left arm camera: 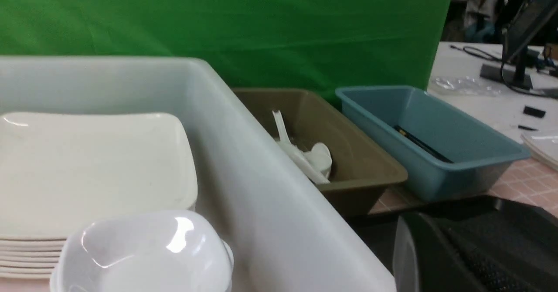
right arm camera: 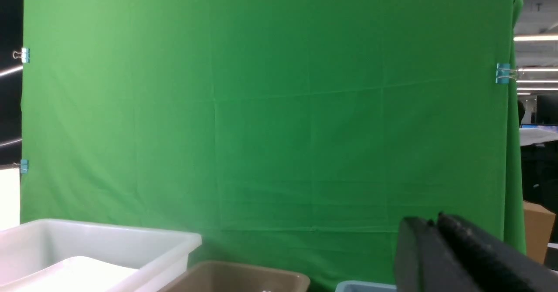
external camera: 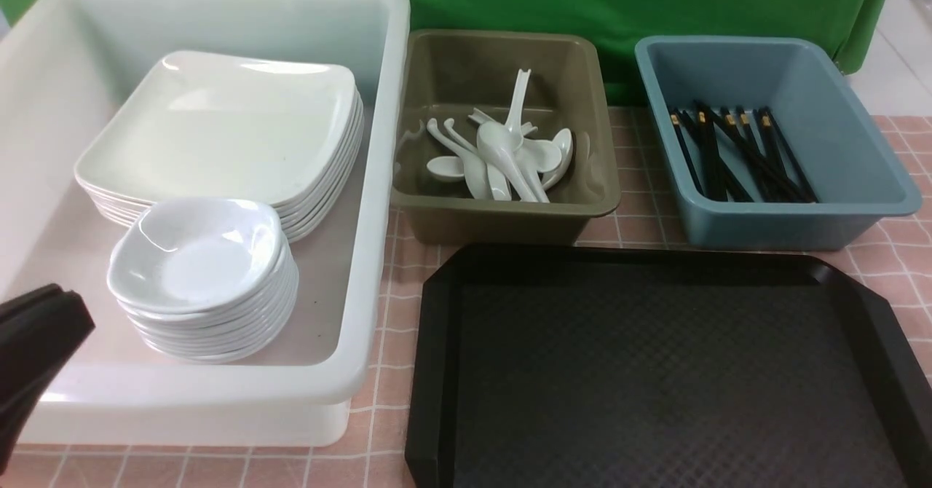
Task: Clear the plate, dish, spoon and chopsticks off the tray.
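The black tray lies at the front right with nothing on its textured floor. Several white plates are stacked in the white tub, with a stack of small dishes in front of them. White spoons lie in the olive bin. Black chopsticks lie in the blue bin. My left gripper is shut and empty, raised above the tub's near left corner. My right gripper shows only in its wrist view, raised, fingers together, holding nothing.
A green backdrop closes off the far side behind the three containers. The two bins stand behind the tray and the tub to its left, on a pink checked tablecloth. The tub's tall wall rises between the crockery stacks and the olive bin.
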Robot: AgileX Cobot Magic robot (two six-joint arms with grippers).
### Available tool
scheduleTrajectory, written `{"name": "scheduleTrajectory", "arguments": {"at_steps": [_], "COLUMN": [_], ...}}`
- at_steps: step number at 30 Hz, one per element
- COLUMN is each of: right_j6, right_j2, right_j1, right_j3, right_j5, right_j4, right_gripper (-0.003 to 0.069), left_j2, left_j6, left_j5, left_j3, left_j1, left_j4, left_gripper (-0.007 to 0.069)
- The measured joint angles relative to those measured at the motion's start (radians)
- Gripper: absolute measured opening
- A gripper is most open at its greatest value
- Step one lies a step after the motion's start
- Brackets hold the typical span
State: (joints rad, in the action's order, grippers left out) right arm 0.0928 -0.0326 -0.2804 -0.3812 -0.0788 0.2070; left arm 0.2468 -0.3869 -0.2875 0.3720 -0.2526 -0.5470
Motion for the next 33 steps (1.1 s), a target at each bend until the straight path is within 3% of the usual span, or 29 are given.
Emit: {"name": "scheduleTrajectory", "arguments": {"at_steps": [4,17,21,26,33], "right_j6": [0.000,0.011,0.011,0.011,0.012], "right_j2": [0.000,0.000,0.000,0.000,0.000], "right_j1": [0.000,0.000,0.000,0.000,0.000], "right_j3": [0.000,0.000,0.000,0.000,0.000], "right_j5": [-0.001,-0.002,-0.003,-0.003,-0.003], "right_j4": [0.000,0.000,0.000,0.000,0.000], "right_gripper": [0.0123,0.0153,0.0162,0.0179,0.0190], "left_j2": [-0.002,-0.002,-0.025,-0.164,-0.246], "left_j6": [0.000,0.001,0.081,0.309,0.343], "left_j5": [0.003,0.003,0.006,0.046,0.103], "left_j3": [-0.001,-0.001,-0.011,-0.156,-0.368], "left_j1": [0.000,0.000,0.016,0.168,0.279], "left_j4": [0.018,0.244,0.310,0.454,0.489], "left_gripper": [0.0004,0.0004,0.0004,0.0004,0.0004]}}
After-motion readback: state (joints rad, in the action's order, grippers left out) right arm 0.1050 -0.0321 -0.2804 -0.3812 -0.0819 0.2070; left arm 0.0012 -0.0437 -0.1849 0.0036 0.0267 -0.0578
